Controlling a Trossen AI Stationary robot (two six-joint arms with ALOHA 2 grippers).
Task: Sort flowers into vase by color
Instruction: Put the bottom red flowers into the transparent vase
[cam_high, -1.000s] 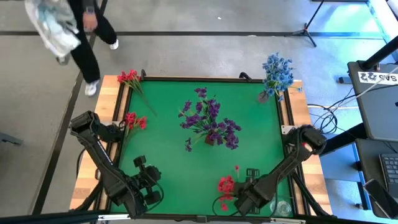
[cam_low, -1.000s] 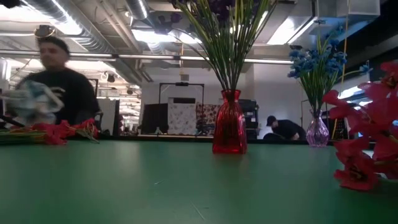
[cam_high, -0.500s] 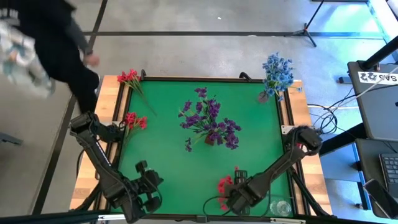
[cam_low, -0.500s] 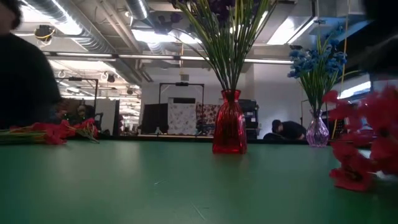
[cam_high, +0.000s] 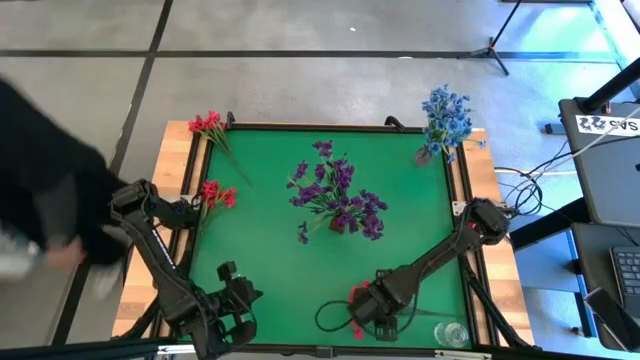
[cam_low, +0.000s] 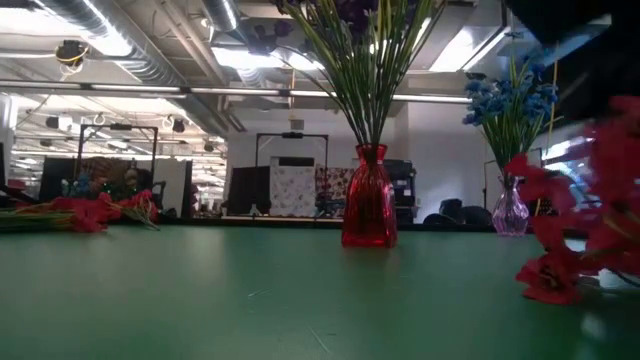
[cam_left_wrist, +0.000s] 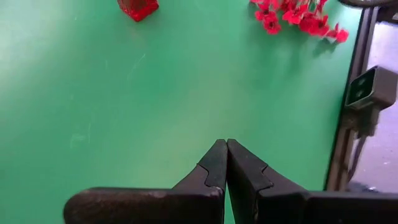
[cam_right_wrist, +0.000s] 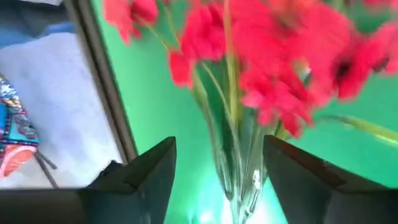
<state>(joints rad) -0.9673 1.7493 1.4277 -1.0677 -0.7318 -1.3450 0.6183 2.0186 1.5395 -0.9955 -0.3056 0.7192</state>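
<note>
Right gripper (cam_high: 362, 318): near table edge at about 6 o'clock in the high view; fingers (cam_right_wrist: 144, 177) set wide apart, straddling the stems of red flowers (cam_right_wrist: 273, 68); contact with the stems not discernible.
Left gripper (cam_left_wrist: 226, 163): parked at about 7 o'clock; tapered dark fingers pressed together, holding nothing.
Seen from the right wrist only: thin green stems between the fingers, soft red petals above.
Seen from above only: layout on the green table mat (cam_high: 280, 260); purple flowers (cam_high: 336, 195) at centre; blue flowers (cam_high: 446, 118) at 1 o'clock; loose red sprigs (cam_high: 207, 124) at 11 o'clock and another red sprig (cam_high: 215, 193) at 9 o'clock, lying flat; wooden border (cam_high: 172, 170); a person in dark clothing (cam_high: 50, 190) beyond the table at 9 o'clock.
Seen from table height only: red ribbed glass vase (cam_low: 368, 212), narrow-necked and bulbous, upright under the purple stems; small pale faceted vase (cam_low: 510, 212) under the blue flowers; loose red sprigs flat on the mat.
Seen from the left wrist only: smooth matte green surface, dark metal frame rail (cam_left_wrist: 348, 106).
</note>
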